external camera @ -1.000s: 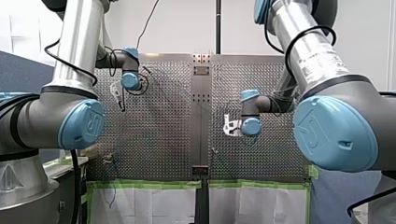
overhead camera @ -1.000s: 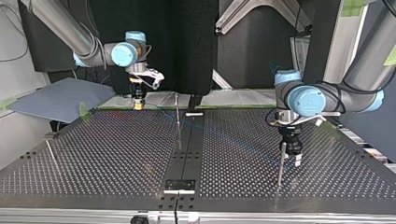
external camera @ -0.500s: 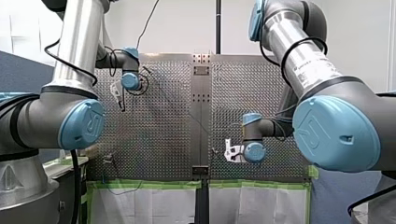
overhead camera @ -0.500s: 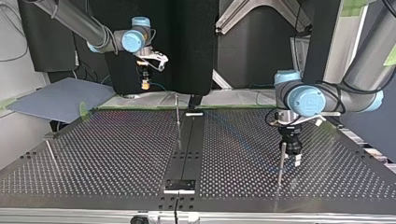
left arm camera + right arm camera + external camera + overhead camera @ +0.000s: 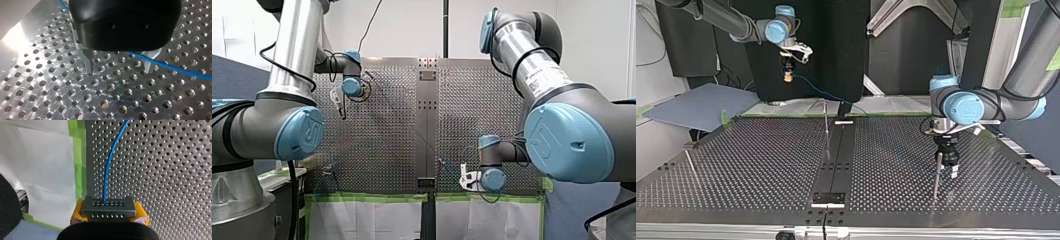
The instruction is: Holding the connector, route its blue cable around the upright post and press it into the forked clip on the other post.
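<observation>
My right gripper [image 5: 109, 218], with yellow pads, is shut on the grey connector [image 5: 108, 207]. The blue cable [image 5: 110, 162] leaves the connector and runs out over the perforated plate. In the top view this gripper [image 5: 787, 76] hangs by the table's far edge, and the cable [image 5: 828, 95] runs past a thin upright post [image 5: 826, 120]. My left gripper [image 5: 949, 167] stands low over the table beside another upright post [image 5: 937, 175]. Its metal fingers [image 5: 88, 61] are open, and the cable [image 5: 172, 67] crosses by one of them without being gripped.
A third short post [image 5: 690, 161] stands at the top view's left. A dark centre strip [image 5: 836, 155] splits the perforated table [image 5: 761, 165]. Green tape [image 5: 372, 197] and white sheeting line the table edge below my right gripper [image 5: 469, 177]. I cannot tell which post carries the forked clip.
My right arm has carried the connector down towards the table's edge, drawing the blue cable out over the plate. My left arm has not moved.
</observation>
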